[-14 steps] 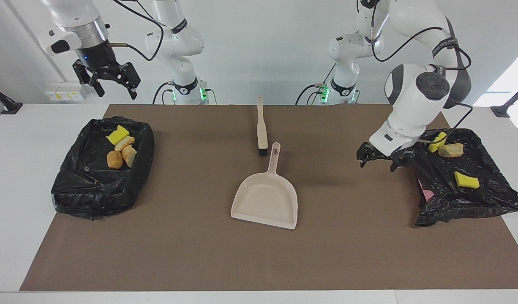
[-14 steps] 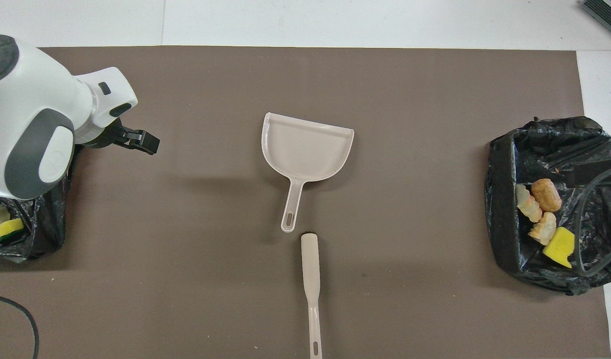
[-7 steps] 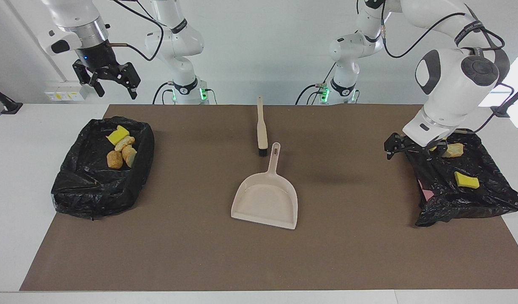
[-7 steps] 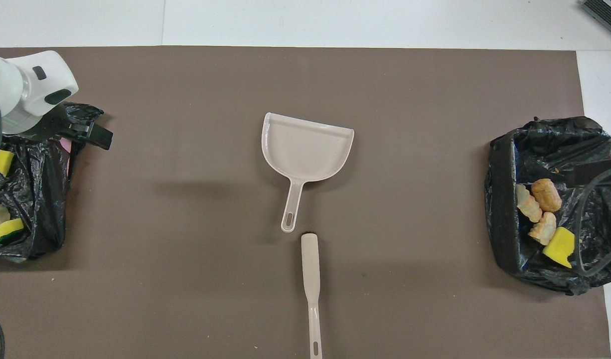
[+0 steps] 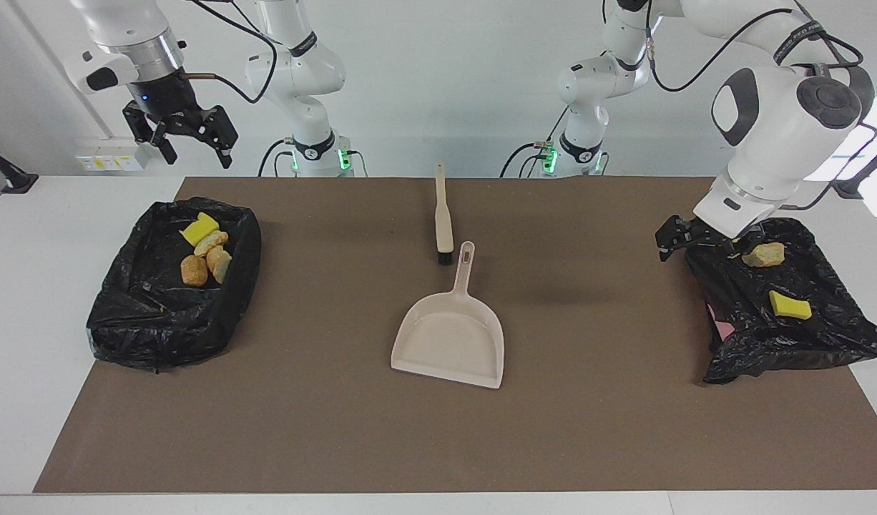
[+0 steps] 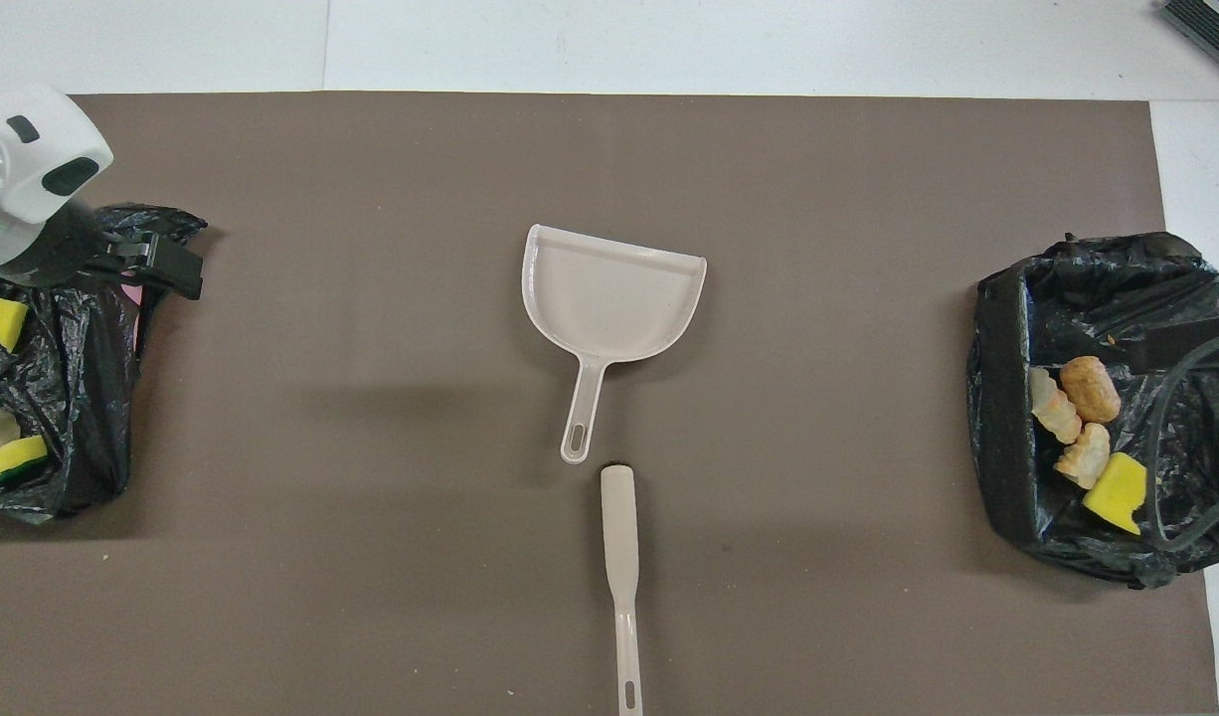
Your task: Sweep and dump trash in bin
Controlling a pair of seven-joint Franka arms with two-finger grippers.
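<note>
Seven trash pieces lie in two black bins: four [image 5: 206, 250] at frame left, three [image 5: 789, 305] at right. Left gripper [image 5: 685, 236], fingers spread and empty, hovers over the right bin's [image 5: 789, 343] rim. Right gripper [image 5: 188, 139] hangs spread and empty, upper left.

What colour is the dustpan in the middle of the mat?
Beige; the dustpan shows best in the overhead view.

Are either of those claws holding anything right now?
No. The right gripper hangs open and empty above its bin. The left gripper is over the other bin's edge with nothing visible in it.
</note>
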